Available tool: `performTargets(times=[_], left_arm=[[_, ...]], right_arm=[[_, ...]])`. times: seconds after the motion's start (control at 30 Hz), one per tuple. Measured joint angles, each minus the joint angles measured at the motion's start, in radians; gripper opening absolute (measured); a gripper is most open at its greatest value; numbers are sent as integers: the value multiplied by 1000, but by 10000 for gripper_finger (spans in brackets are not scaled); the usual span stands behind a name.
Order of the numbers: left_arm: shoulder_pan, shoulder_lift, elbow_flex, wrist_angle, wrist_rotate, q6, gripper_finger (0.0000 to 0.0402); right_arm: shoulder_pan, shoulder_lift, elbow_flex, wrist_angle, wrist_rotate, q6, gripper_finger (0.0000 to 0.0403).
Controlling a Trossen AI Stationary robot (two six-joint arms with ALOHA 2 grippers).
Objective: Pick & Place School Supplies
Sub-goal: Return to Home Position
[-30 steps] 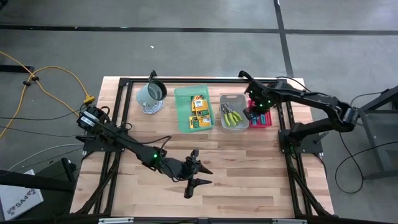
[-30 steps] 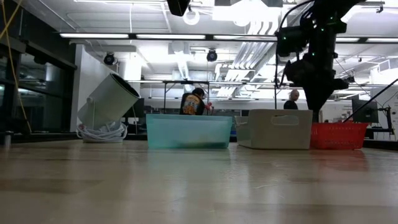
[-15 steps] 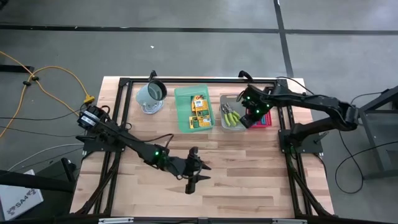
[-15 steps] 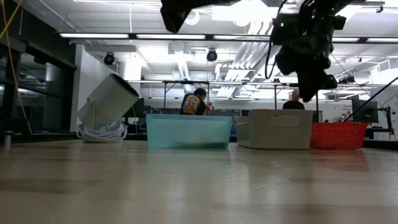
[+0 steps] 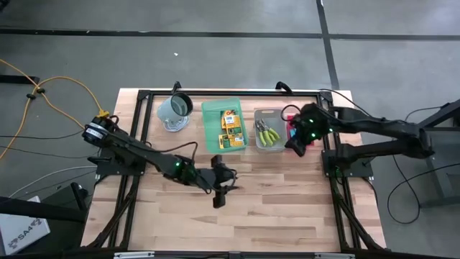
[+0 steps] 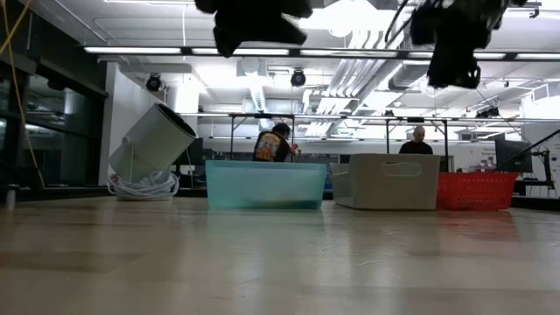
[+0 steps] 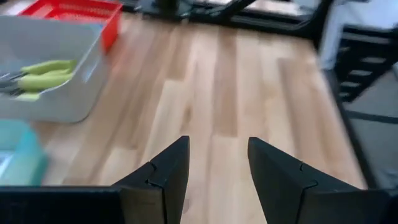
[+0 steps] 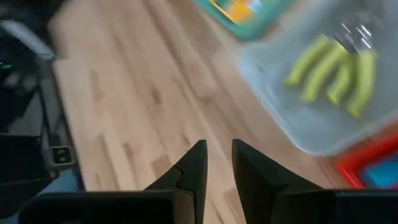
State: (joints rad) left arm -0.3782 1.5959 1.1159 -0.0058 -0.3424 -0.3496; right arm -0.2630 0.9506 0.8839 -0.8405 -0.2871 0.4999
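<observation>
The pale wooden counter [image 5: 287, 208] is being reached over by both dark arms. The left arm is being held stretched across its middle, the left gripper [image 7: 217, 146] being carried with fingers partly apart, empty, above bare wood. The right gripper [image 8: 219, 144] is being held raised where the grey plastic tray [image 5: 270, 148] and red mesh tray [image 6: 477, 191] meet, fingers narrowly apart, empty. Yellow-orange printed boxes [image 5: 230, 128] are being contained by the green tray [image 5: 210, 126], yellow-green-handled tools [image 5: 269, 134] by the grey, cyan-blue pieces [image 8: 380, 176] by the red.
</observation>
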Motion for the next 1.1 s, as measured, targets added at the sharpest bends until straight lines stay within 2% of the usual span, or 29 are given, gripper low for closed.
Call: performTargets(times=[0.2,0.47,0.6,0.7,0.87,1.1], left_arm=[[-23,-69,-84,-64,-162,-94,159],[-104,-266,-317,25,-282,-177,159],[-143,-311,-431,161,-290,-186,159],[-164,-316,-472,221,-289,-182,159],[-179,-312,-493,251,-288,-192,159],[-178,-312,-492,298,-288,-197,159]], right_arm=[[172,-120,-76,199,49,22,66],[386,-222,-230,383,225,49,66],[468,-264,-368,531,233,49,66],[517,-293,-471,670,229,46,66],[573,-329,-601,860,207,49,66],[616,-361,-709,989,202,41,66]])
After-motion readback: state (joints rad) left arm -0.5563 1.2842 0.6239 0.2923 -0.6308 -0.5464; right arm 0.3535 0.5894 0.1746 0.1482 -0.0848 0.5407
